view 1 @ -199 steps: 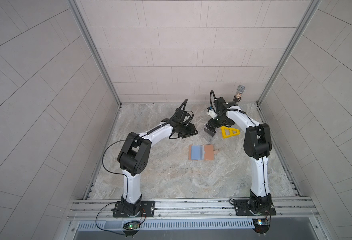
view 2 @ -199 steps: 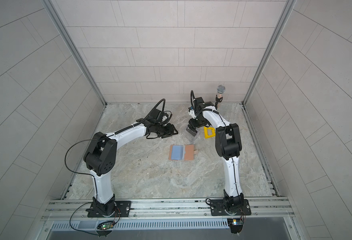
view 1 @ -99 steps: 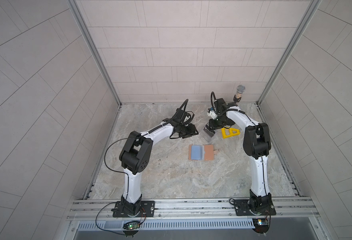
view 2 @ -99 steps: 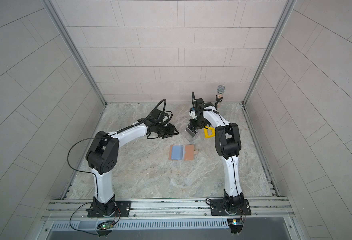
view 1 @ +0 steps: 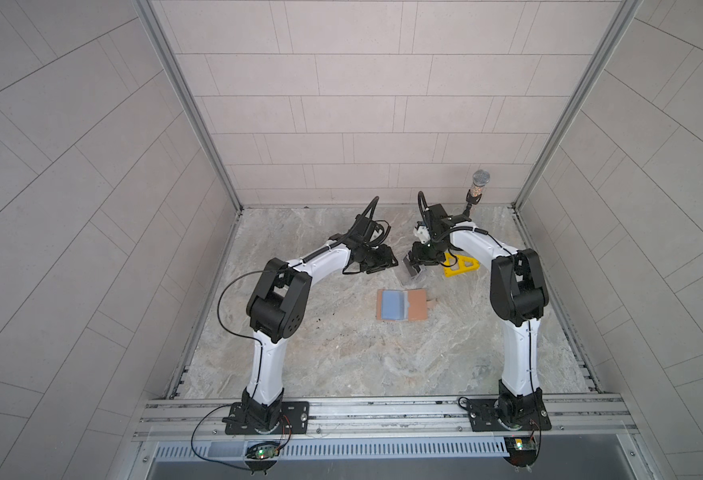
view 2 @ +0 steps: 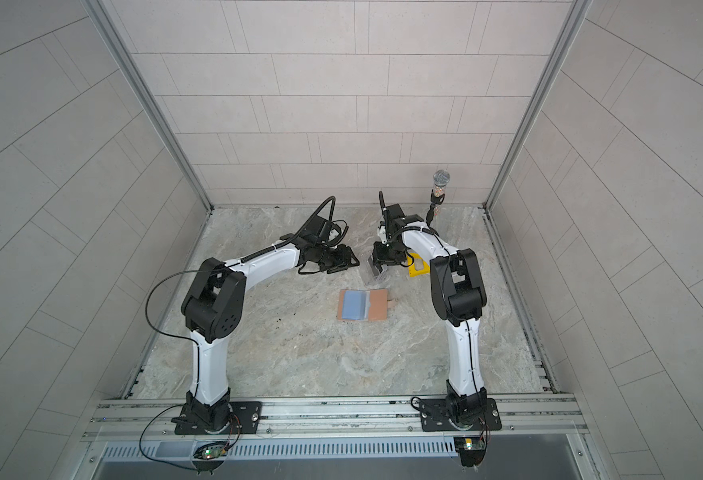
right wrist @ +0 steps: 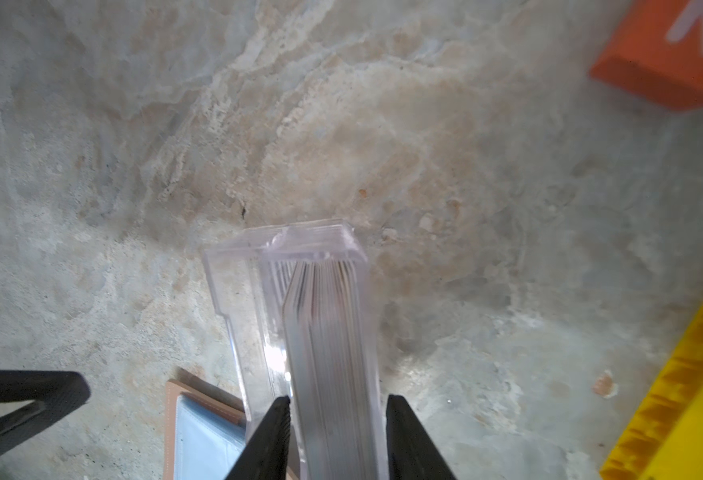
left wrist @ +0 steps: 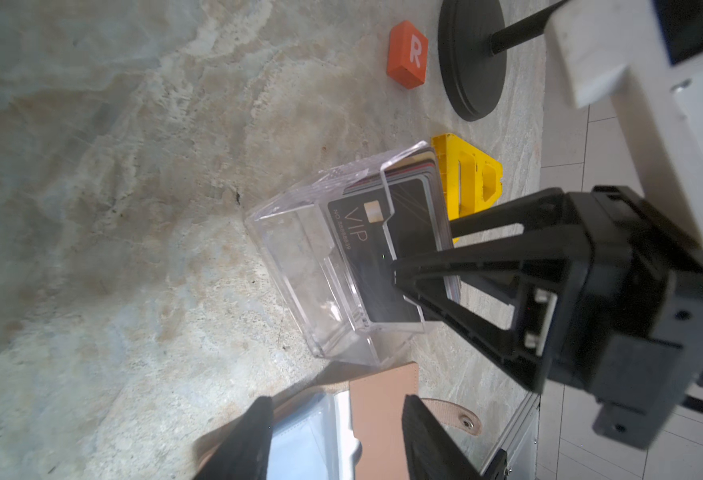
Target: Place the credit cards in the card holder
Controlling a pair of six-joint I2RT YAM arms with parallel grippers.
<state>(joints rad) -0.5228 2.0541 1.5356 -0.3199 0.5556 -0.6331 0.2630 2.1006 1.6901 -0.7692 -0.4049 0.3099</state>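
The right end effector (view 1: 414, 270) is clamping down over the credit cards (left wrist: 408, 232), one finger pressing the face of the front card and the other reaching behind the stack; whether the rear wall of the clear stand (left wrist: 299, 266) is caught between that finger and the cards cannot be told. The cards are standing on a long edge and leaning back in the stand. Their long axis is running level with the surface (view 1: 341, 353), at right angles to the line between the two fingers. The front card is showing black with pale "VIP" lettering and a small chip, while the cards behind it are showing only thin pale edges in the right wrist view (right wrist: 333, 332). The left end effector (left wrist: 335, 401) is hovering released, fingers spread with nothing between them. Just below it and near the right one, the card holder (view 1: 401, 304) is lying open and flat. It is showing tan leather with a pale blue inside, and its snap tab is pointing toward the right arm's side.
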